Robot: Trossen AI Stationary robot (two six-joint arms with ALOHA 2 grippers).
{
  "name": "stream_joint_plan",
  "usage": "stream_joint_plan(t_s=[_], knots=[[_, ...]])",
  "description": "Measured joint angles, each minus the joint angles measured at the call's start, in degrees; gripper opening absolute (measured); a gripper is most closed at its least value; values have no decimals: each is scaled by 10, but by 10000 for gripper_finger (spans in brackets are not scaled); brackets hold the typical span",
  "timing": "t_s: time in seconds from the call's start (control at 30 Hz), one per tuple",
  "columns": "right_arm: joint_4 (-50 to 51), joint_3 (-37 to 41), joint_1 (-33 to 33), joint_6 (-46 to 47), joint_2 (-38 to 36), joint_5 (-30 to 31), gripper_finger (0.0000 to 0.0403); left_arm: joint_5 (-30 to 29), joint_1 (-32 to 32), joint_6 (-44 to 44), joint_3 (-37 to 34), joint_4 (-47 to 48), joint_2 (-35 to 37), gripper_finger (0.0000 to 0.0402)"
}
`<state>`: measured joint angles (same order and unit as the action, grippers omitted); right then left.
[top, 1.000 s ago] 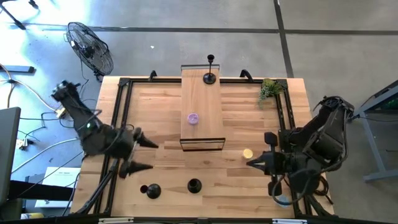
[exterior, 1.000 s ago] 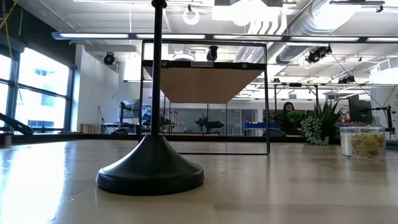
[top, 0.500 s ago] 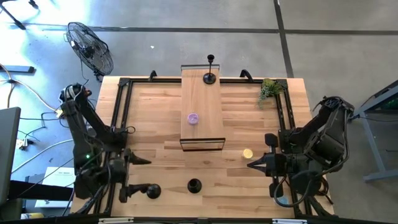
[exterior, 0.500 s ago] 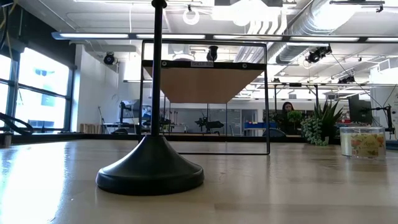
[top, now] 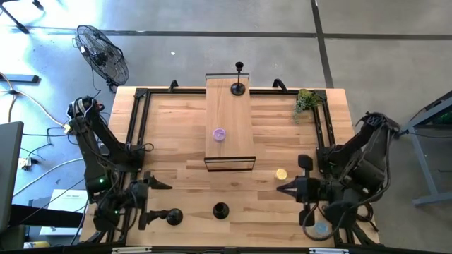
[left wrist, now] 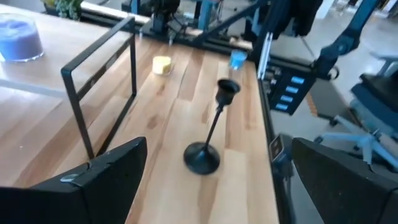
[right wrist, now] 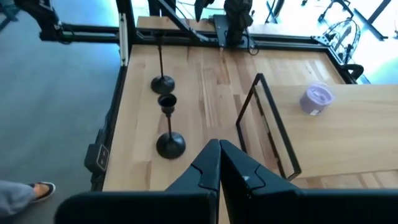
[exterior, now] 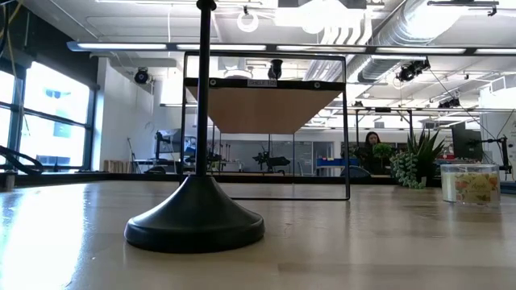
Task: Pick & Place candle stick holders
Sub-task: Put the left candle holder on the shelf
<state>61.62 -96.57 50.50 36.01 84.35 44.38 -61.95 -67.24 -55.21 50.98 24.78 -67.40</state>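
Note:
Three black candle stick holders are in view. One [top: 239, 87] stands by its disc base at the far end of the raised wooden shelf. A tall one [top: 171, 216] and a shorter one [top: 221, 210] stand near the table's near edge; both show in the right wrist view, tall [right wrist: 162, 81] and short [right wrist: 169, 142]. My left gripper [top: 162, 202] is open just left of the tall holder, pointing right, and touches nothing. Its wrist view shows the short holder [left wrist: 208, 134] ahead between the fingers. My right gripper [top: 282, 188] hangs shut and empty at the right.
The wooden shelf [top: 229, 113] on its black wire frame [top: 229, 164] stands mid-table and carries a purple candle [top: 219, 134]. A yellow piece [top: 281, 173] lies near my right gripper. A green plant [top: 305, 101] sits far right. Black rails [top: 138, 127] edge the table.
My left gripper has swung toward the table's near edge and sunk lower, turning at the wrist. It now sits beside the tall holder and has stayed open. The holders have not moved.

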Motion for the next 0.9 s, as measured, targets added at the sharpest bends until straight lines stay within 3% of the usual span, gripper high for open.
stream_joint_plan(t_s=[0.4, 0.67, 0.9], knots=[[-53, 0, -73, -4, 55, -9, 0, 36, -25, 65, 0, 23, 0, 391], [-131, 0, -100, -46, 57, -44, 0, -34, -79, 69, 0, 37, 0, 391], [-166, 0, -120, -65, 57, -54, 0, -60, -82, 28, 0, 37, -43, 391]])
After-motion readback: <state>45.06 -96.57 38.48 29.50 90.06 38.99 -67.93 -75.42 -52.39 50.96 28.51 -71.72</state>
